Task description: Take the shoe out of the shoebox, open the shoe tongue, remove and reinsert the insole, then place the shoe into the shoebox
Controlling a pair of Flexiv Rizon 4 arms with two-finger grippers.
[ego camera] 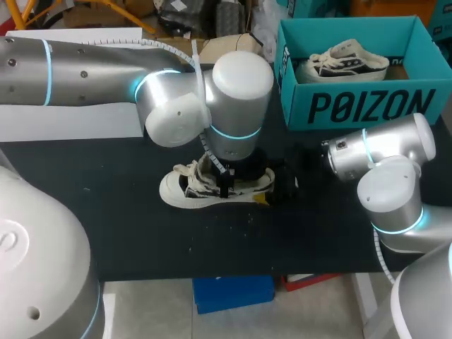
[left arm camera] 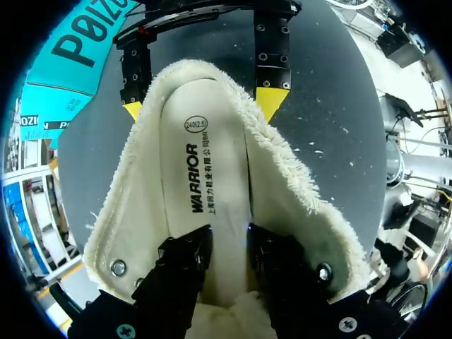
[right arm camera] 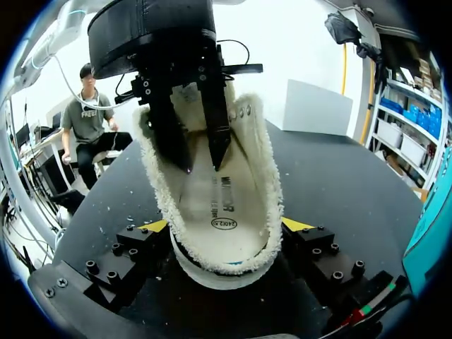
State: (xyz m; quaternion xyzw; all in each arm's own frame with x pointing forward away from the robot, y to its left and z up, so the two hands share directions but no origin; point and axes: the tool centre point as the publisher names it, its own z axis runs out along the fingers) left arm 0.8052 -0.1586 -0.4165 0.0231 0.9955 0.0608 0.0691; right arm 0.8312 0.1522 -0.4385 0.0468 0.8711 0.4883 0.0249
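Pointing down, left end effector (left arm camera: 222, 244) gapes inside shoe (left arm camera: 282, 176); right end effector (right arm camera: 224, 226) clamps it.

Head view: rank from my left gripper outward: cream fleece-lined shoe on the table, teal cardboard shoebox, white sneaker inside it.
1. Cream fleece-lined shoe: the left gripper is inside it.
2. Teal cardboard shoebox: back right.
3. White sneaker: inside the box, behind its front wall.

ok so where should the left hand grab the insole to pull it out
Likely the heel end of the insole, coming straight down through the open collar. That end lies bare, while the front runs out of sight toward the toe. The right hand clamps the shoe at the heel from both sides, leaving only the top free.
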